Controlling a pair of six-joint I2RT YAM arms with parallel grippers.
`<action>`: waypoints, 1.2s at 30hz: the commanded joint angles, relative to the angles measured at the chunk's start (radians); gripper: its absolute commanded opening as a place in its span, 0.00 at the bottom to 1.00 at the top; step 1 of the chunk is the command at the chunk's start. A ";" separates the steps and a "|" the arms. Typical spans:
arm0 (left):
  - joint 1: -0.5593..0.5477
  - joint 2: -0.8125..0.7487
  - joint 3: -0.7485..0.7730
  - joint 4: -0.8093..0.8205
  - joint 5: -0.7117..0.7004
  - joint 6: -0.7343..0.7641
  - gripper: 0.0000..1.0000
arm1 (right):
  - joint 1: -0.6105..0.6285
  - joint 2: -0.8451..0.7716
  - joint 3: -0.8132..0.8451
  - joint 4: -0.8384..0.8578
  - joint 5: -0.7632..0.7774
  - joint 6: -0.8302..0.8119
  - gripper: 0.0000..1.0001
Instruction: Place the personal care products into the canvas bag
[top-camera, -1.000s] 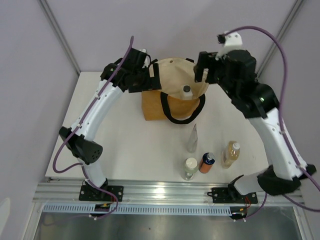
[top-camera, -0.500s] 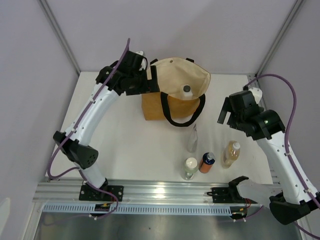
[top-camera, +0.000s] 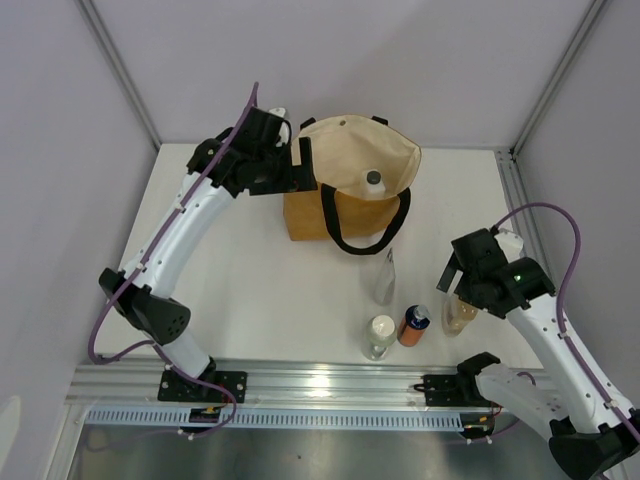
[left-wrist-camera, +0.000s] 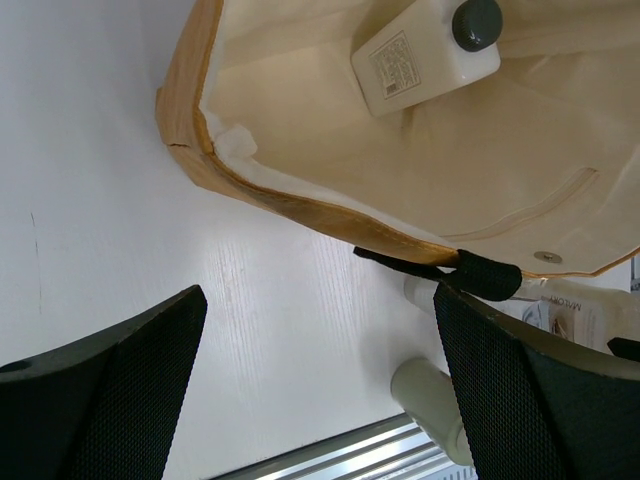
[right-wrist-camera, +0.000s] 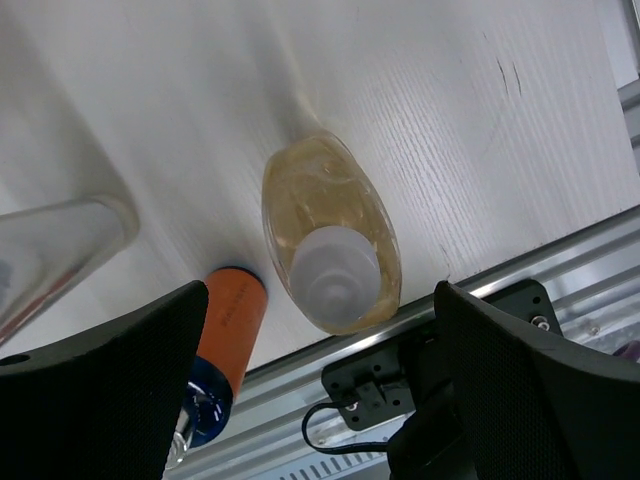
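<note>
The canvas bag (top-camera: 310, 215) stands open at the table's back, with the small grey-capped bottle (top-camera: 373, 183) lying inside it (left-wrist-camera: 425, 60). The slim clear bottle (top-camera: 385, 278), the clear white-capped bottle (top-camera: 379, 335), the orange dark-capped bottle (top-camera: 413, 324) and the rounded yellowish bottle (top-camera: 460, 314) stand near the front edge. My right gripper (top-camera: 452, 272) is open above the yellowish bottle (right-wrist-camera: 330, 245), which sits between its fingers in the wrist view. My left gripper (top-camera: 305, 165) is open and empty at the bag's left rim (left-wrist-camera: 300, 205).
A metal rail (top-camera: 320, 380) runs along the table's front edge, close in front of the bottles. The bag's black loop handle (top-camera: 365, 235) hangs down its front towards the slim bottle. Purple cables trail from both arms.
My right arm has swung from above the bag's mouth down to the front right, over the yellowish bottle. My left arm has stayed by the bag's rim.
</note>
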 joint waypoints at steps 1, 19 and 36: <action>0.007 -0.036 0.003 0.031 0.023 0.029 0.99 | 0.004 0.000 -0.043 0.032 0.020 0.014 0.99; 0.019 -0.022 0.012 0.045 0.053 0.036 0.99 | -0.101 0.100 -0.155 0.232 -0.090 -0.074 0.89; 0.022 -0.017 0.009 0.044 0.036 0.038 0.99 | -0.102 0.173 0.148 0.184 -0.016 -0.182 0.00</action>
